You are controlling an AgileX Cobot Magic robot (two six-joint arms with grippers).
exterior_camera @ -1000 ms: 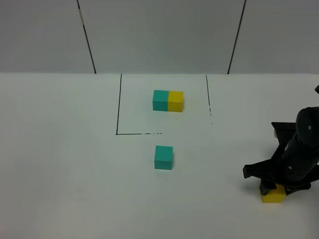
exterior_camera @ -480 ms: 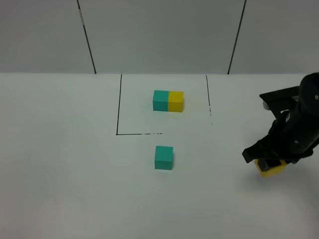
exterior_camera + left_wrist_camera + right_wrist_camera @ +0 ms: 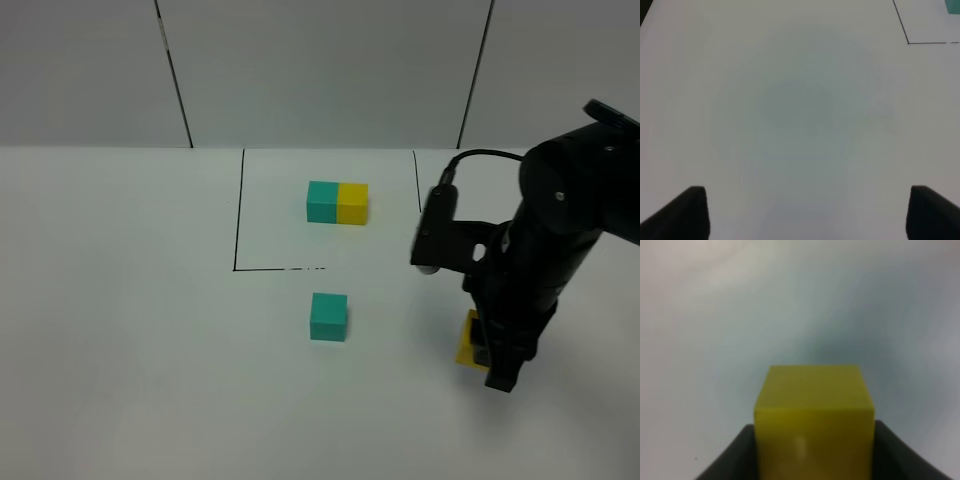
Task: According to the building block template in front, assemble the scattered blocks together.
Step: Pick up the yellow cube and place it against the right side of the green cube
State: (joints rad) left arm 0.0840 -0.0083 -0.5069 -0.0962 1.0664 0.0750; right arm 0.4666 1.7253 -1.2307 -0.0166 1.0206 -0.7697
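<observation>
While I watch the left wrist feed, the left gripper [image 3: 810, 212] shows only its two dark fingertips [image 3: 692, 212] low in the picture. They stand wide apart with nothing between them but the bare white table [image 3: 790, 110]. I cannot find that gripper in the high camera's picture.

Moving rightward in the high view, a thin black outline [image 3: 239, 210] marks off a rectangle on the table toward the back wall. Inside it sits the building block template [image 3: 337, 202], a teal half on the left joined flush to a yellow half on the right, lying flat and square to the outline.

Just outside the outline's near edge, nearly in line with the template's teal half, the teal cube [image 3: 328, 316] rests flat on the table by itself. Nothing touches it.

Further right, well apart from the teal cube, the right arm [image 3: 560, 220] bends down over the table. The right gripper [image 3: 488, 352] is closed around the yellow cube [image 3: 466, 342]. From the high camera I see only a narrow, tilted strip of yellow beside the dark fingers. The right wrist feed is plainer: the cube [image 3: 814, 410] fills the gap, with a black finger [image 3: 732, 460] pressed against each side. The cube's underside is clear of the table.
</observation>
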